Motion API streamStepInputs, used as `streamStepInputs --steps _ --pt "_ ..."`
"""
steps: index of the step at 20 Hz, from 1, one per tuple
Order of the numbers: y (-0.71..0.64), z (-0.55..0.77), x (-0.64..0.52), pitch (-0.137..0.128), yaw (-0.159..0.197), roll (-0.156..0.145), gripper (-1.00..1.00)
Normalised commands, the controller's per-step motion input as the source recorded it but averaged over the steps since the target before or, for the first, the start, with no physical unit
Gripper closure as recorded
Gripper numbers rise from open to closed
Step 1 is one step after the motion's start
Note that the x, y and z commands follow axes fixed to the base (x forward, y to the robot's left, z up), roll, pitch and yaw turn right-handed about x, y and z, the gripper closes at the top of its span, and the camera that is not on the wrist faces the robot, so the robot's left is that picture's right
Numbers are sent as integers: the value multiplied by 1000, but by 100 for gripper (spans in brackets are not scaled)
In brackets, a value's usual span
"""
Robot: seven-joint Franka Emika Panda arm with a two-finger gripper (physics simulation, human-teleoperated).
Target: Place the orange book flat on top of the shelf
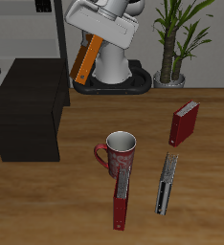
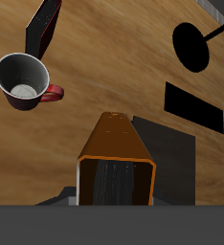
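My gripper (image 1: 94, 42) is shut on the orange book (image 1: 84, 61) and holds it in the air, tilted, with its lower end hanging toward the table near the robot's base. The shelf (image 1: 28, 107), a low matte-black box, stands beside and below the book, nearer the table's front edge; the book is apart from it. In the wrist view the orange book (image 2: 115, 153) fills the middle, seen end-on with its page edge showing. The fingers are seen on both sides of the book there.
A red mug (image 1: 121, 151) stands mid-table and also shows in the wrist view (image 2: 24, 79). A slim dark-red book (image 1: 121, 197) lies in front of it. A grey book (image 1: 165, 184) and a thicker red book (image 1: 185, 122) stand to the right. A potted plant (image 1: 174, 43) stands at the back.
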Motion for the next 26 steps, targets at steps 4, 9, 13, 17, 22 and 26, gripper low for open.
streamStepInputs --steps 4,9,13,17,22,26 --pt "-456 244 -67 -67 16 -119 100" --pt "-449 95 31 -46 24 -117 100" --pt "-475 95 38 -30 1 -128 100" --pt "-389 46 32 -44 3 -123 100" --pt "-278 -112 44 -5 14 -65 100" --pt "-335 -235 102 25 12 -60 100"
